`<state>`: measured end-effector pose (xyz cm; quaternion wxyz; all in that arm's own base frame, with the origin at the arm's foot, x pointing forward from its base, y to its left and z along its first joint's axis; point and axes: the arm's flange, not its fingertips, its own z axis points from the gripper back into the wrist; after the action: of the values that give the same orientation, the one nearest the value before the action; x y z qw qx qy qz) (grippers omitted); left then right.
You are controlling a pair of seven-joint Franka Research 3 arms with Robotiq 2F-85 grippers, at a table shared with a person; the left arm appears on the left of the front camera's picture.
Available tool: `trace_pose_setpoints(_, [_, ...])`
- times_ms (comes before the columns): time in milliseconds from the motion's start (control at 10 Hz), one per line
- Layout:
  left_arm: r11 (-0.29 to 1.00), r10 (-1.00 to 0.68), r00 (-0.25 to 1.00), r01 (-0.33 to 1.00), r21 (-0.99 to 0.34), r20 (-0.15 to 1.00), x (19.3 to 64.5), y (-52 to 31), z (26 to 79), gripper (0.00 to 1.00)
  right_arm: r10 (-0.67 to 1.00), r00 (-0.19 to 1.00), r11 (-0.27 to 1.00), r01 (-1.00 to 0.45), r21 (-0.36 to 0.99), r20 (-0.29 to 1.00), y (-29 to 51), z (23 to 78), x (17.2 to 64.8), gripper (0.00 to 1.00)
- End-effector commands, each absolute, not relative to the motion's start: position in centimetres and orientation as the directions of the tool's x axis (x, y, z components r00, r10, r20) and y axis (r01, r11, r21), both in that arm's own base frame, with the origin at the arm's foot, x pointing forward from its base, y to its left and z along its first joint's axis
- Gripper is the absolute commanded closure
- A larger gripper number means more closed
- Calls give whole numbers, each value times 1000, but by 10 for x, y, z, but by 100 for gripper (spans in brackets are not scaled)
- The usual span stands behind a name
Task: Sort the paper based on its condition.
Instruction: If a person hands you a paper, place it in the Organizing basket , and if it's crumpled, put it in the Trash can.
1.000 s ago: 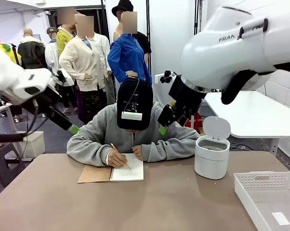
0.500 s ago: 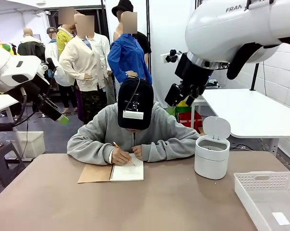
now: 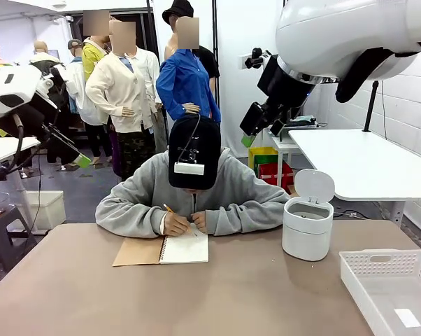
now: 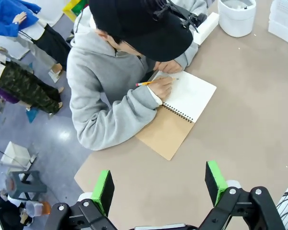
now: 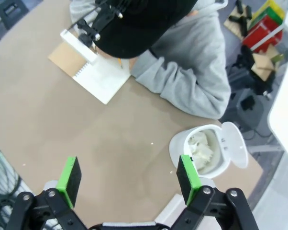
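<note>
Crumpled white paper (image 5: pixel 200 146) lies inside the open white bin (image 5: pixel 182 143). A person in a grey hoodie leans over a spiral notebook (image 3: pixel 186 250) and writes on its white page with a pencil (image 3: pixel 167 208). My left gripper (image 3: pixel 82 160) hangs high at the left, well off the table, and its wrist view shows it open (image 4: pixel 159 188) and empty above the table's near edge. My right gripper (image 3: pixel 248 140) is raised high over the table; in its own view it is open (image 5: pixel 128 180) and empty over bare tabletop.
The bin (image 3: pixel 306 231) stands at the right with its lid (image 3: pixel 314 185) flipped up. A white slotted basket (image 3: pixel 378 276) sits at the front right corner with a small flat white piece (image 3: pixel 408 318) in it. The brown tabletop (image 3: pixel 217 294) stretches in front of the notebook.
Both arms have lifted up and away from the table, the left gripper swinging left, the right one rising higher. The person keeps writing.
</note>
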<state>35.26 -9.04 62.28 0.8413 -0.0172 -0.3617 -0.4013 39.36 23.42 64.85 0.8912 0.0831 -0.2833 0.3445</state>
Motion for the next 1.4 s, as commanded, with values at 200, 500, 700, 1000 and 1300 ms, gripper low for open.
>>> trace_pose_setpoints(200, [677,-663,416,688,261,622,353,-90,623,0,579,606,746,-664,-53,546,234,649,394,0])
trace_pose_setpoints(500, [677,-663,416,688,261,622,353,-90,623,0,579,606,746,-664,-53,546,234,649,394,0])
trace_pose_setpoints(700, [677,-663,416,688,261,622,353,-90,623,0,579,606,746,-664,-53,546,234,649,394,0])
trace_pose_setpoints(1000, [677,-663,416,688,261,622,353,-90,623,0,579,606,746,-664,-53,546,234,649,394,0])
trace_pose_setpoints(1300, [677,-663,416,688,261,622,353,-90,623,0,579,606,746,-664,-53,546,234,649,394,0])
